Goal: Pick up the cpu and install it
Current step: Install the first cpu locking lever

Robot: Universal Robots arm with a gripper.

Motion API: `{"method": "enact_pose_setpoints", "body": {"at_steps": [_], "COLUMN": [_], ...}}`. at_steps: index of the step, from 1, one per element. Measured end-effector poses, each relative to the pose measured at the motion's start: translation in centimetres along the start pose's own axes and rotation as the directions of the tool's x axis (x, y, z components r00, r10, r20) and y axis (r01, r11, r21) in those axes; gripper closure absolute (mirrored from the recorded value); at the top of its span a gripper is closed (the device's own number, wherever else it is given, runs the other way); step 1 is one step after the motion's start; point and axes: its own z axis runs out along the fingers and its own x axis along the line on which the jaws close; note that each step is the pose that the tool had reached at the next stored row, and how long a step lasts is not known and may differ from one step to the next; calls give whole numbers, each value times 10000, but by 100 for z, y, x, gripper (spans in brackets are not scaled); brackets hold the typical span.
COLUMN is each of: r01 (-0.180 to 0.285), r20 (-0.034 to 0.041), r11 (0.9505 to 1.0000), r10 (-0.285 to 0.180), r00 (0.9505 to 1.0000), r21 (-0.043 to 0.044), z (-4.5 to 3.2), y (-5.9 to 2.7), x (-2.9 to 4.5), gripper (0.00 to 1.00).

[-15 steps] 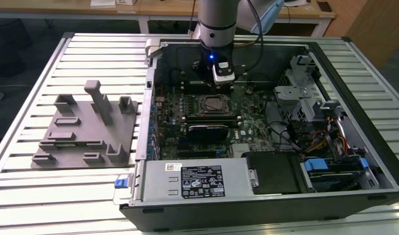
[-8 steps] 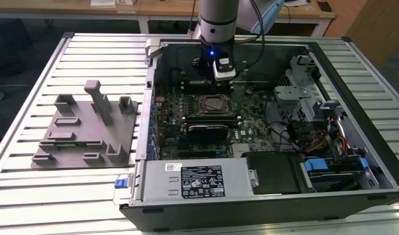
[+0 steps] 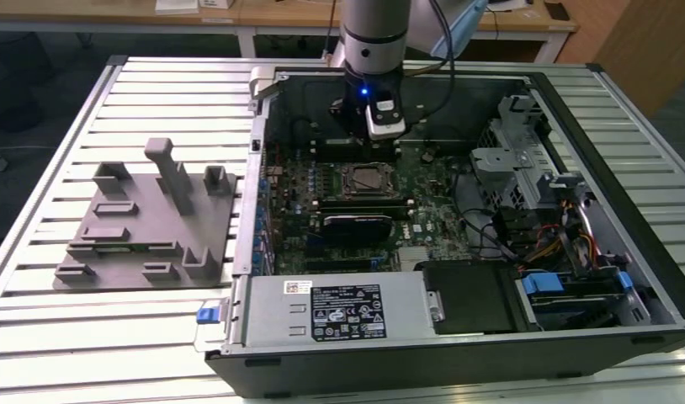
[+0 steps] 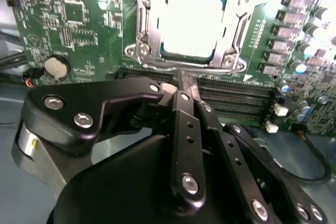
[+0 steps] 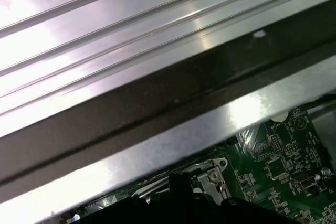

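The cpu [image 4: 189,22] lies flat in the motherboard socket, its silvery top glaring bright inside the metal socket frame [image 4: 144,35]. In the exterior view the socket [image 3: 371,178] sits mid-board inside the open computer case. My black gripper [image 4: 182,80] hangs just beside the socket, over the memory slots, with its fingers drawn together and nothing between them. In the exterior view the gripper [image 3: 371,130] hovers over the far part of the board, a little behind the socket.
More black memory slots lie just in front of the socket. Nearer still is the power supply [image 3: 331,307], with drive bays and cables [image 3: 544,236] on the exterior view's right. A grey fixture [image 3: 146,223] stands on the slatted table [image 3: 50,337]. The case rim [image 5: 157,145] runs close by.
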Motion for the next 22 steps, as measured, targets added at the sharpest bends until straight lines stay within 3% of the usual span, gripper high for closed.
{"method": "enact_pose_setpoints", "body": {"at_steps": [4,6,9,14,19,22], "r01": [2,8,21,44,45,45], "r20": [13,44,125,306,314,314], "r11": [10000,10000,9996,9978,9976,9977], "r10": [-2,-8,-24,-65,-66,-67], "r00": [10000,10000,9999,9995,9995,9995], "r21": [25,94,269,668,686,683], "z": [-5,-8,-10,-14,-17,-64], "y": [-89,-126,-170,-221,-231,-227], "x": [-42,-59,-79,-103,-108,-110], "gripper": [89,89,89,89,89,89]}}
